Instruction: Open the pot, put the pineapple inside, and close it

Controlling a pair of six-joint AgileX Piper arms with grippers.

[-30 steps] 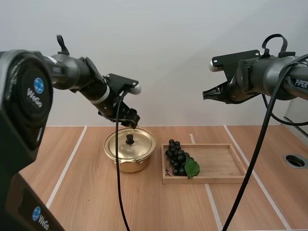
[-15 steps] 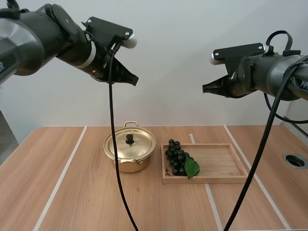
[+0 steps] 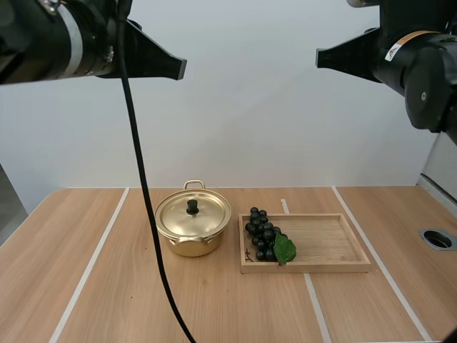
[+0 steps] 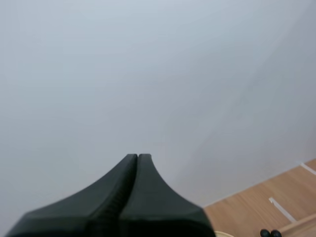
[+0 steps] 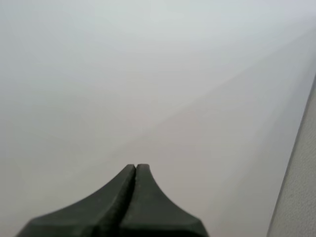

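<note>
The gold pot (image 3: pixel 188 246) is seen standing on the wooden table (image 3: pixel 235 307), with its lid (image 3: pixel 206 216) seated on it and the black knob (image 3: pixel 192 207) upright at the centre. Just beside the pot, on its right, a wooden tray (image 3: pixel 321 239) is laid flat. A bunch of dark grapes (image 3: pixel 261 233) with a green leaf (image 3: pixel 285 249) is found at the tray's left end, close to the pot; this is the fruit that is shown.

The left gripper (image 3: pixel 182 68) is held high above the table, well apart from the pot and to the left of it, pointing rightward. In the left wrist view its fingers (image 4: pixel 148 197) are pressed together into one dark wedge, with nothing between them.

The right gripper (image 3: pixel 320 56) is likewise held high, above the tray and well apart from it, pointing leftward. Its fingers (image 5: pixel 148 207) are seen pressed together in the right wrist view, nothing being pinched. Neither the pot nor the grapes are touched by either gripper.
</note>
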